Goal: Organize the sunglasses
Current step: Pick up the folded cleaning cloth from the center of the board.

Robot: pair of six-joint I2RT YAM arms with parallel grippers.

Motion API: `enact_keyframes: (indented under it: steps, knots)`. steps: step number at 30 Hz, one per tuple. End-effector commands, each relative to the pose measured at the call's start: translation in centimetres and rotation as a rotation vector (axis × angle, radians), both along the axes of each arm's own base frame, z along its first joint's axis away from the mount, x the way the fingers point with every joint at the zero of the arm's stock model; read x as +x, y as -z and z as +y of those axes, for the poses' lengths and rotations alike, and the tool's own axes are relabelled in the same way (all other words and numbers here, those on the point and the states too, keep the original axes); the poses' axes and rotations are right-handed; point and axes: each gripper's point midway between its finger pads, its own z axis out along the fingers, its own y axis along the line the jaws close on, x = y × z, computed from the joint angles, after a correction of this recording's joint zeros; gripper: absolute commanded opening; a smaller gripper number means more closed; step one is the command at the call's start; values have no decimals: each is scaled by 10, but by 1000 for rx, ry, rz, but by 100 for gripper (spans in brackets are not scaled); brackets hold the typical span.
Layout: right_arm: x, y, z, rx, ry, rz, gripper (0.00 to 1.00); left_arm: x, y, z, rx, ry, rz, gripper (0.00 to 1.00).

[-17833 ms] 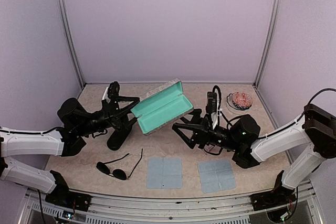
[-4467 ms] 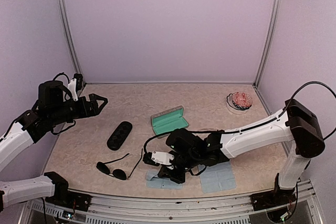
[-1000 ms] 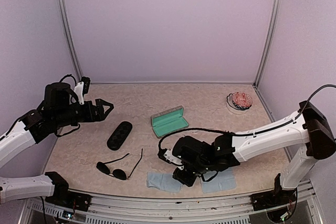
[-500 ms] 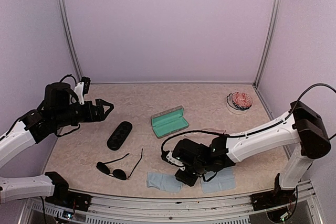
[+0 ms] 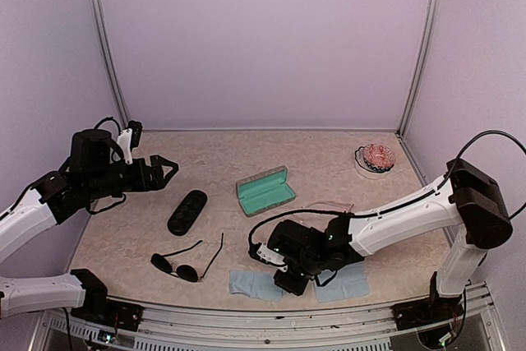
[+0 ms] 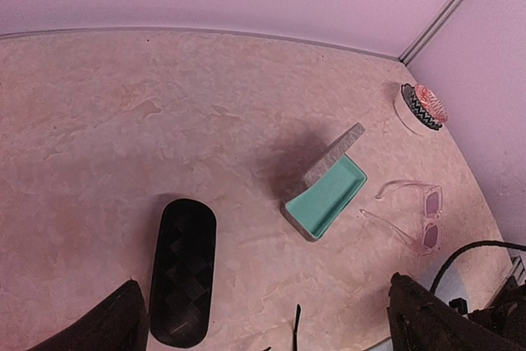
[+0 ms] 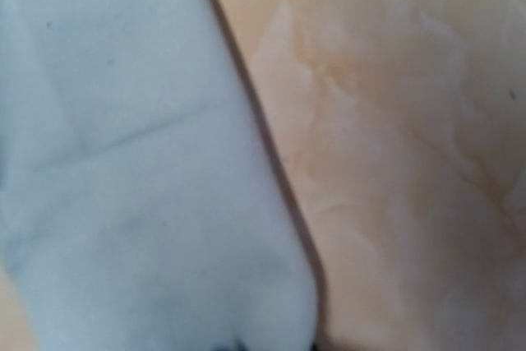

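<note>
Beige, marbled stone-look counter [image 5: 238, 154] carries everything. At 9 o'clock the left arm [image 5: 90, 172] hangs above it, its jaws spread wide around nothing. Just right of them lies a closed black oval case [image 5: 187, 212], its lid faceted and matte. At 7 o'clock, near the front edge, lie the dark sunglasses [image 5: 182, 267]: thin black wire frame, round dark lenses, arms unfolded. At the centre a rectangular case [image 5: 265, 190] with a speckled grey shell stands open, showing only smooth teal lining. At 6 o'clock two soft pale-blue cloths lie side by side, the left cloth [image 5: 246, 285] folded in half, the right cloth [image 5: 349, 283] flatter. The right arm [image 5: 403, 211] reaches low between them, its jaws closing. The clear pinkish sunglasses [image 6: 419, 221], glossy plastic with squarish lenses, lie unfolded at the open case's 4 o'clock, apart from it. At 2 o'clock sits a small round dish [image 5: 378, 157], zigzag-banded, its coral-pink contents too small to make out.
</note>
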Motion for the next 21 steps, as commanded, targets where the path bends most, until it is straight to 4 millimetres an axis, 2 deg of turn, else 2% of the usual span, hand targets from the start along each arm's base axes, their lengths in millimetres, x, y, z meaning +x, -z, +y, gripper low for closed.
enact_keyframes:
  steps: [1,5,11,16,21]
  knots:
    - [4,8,-6,-24,11,3,20,2,-3,1,8,4,-7,99]
    - [9,6,-6,-11,25,0,14,2,-2,1,9,2,-4,99]
    - [11,3,1,30,26,43,12,2,-1,1,12,-1,0,99]
    - [17,-5,4,83,49,91,0,3,0,1,14,-2,3,99]
    - [23,-12,1,124,65,127,0,3,4,-2,15,10,15,99]
